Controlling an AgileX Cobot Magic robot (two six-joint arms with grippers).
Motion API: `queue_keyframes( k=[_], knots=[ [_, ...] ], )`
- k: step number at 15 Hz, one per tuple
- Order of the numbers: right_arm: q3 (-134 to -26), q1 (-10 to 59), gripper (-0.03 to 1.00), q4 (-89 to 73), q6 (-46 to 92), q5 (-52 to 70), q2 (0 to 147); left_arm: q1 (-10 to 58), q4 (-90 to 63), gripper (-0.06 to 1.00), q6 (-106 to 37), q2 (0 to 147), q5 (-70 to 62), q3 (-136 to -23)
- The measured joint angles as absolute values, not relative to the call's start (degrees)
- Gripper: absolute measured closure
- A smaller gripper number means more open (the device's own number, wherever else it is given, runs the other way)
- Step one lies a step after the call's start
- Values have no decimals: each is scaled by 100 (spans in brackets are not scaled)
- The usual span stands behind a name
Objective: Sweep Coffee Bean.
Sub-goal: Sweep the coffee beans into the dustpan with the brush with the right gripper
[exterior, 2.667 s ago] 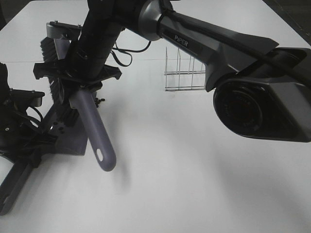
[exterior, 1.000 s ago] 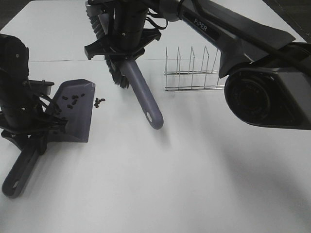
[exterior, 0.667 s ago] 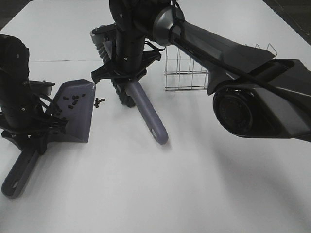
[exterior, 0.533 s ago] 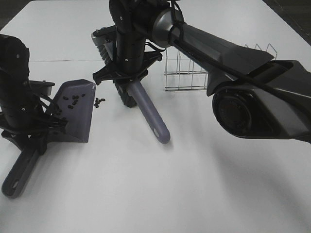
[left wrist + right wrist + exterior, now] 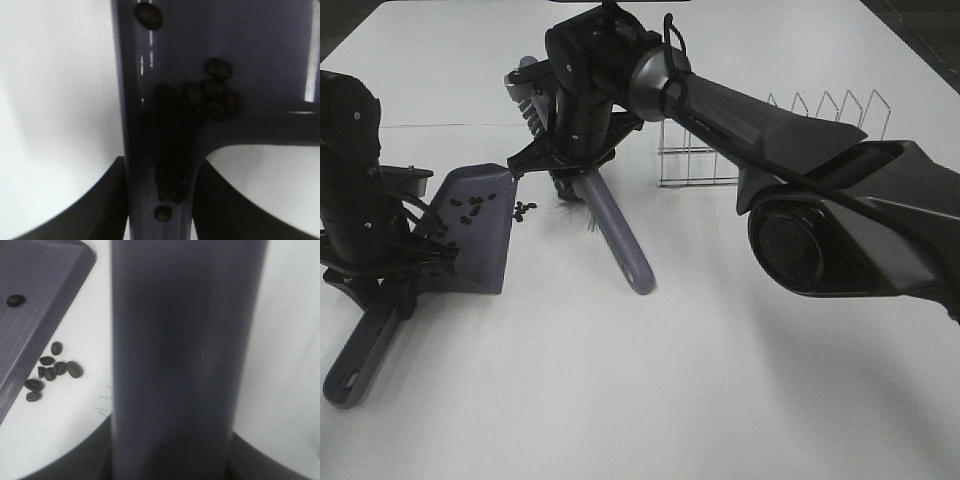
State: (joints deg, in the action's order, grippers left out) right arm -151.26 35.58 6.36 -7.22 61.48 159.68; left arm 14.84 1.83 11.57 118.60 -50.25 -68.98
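The right gripper (image 5: 582, 160) reaches across the middle to the left half of the white tabletop (image 5: 740, 380). Its fingers (image 5: 260, 462) pinch the purple brush (image 5: 615, 235) by the upper part of its handle (the right wrist view is almost filled by that handle). The brush is tilted, with its dark bristles down at the tabletop and the handle's free end slanting toward the near side. Whether that end touches the surface I cannot tell.

The left gripper (image 5: 388, 285) is at the left edge, its fingers (image 5: 100, 210) clamped on either side of the purple dustpan (image 5: 485, 250) where the pan narrows into its handle. The pan rests on the tabletop.

The coffee beans (image 5: 470, 207) lie in two lots. Most are inside the dustpan: several are scattered on its floor, and the left wrist view shows a cluster gathered at the back near the handle. A small clump of about seven lies on the bare tabletop just beside the pan's edge nearest the brush, between that edge and the bristles.

A wire rack (image 5: 705, 150) stands to the right of the brush, well apart from the beans.
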Motion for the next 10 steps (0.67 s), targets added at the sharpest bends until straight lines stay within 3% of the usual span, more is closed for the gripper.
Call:
queue_keyframes(
  k=[6, 10],
  knots=[
    [-15126, 3558, 68, -705, -441, 5781, 16203, 1484, 189, 61, 1054, 11860, -5019, -6898],
    [-15126, 3558, 68, -2435, 579, 5472, 16220, 1484, 189, 61, 1054, 11860, -5019, -6898]
  ],
)
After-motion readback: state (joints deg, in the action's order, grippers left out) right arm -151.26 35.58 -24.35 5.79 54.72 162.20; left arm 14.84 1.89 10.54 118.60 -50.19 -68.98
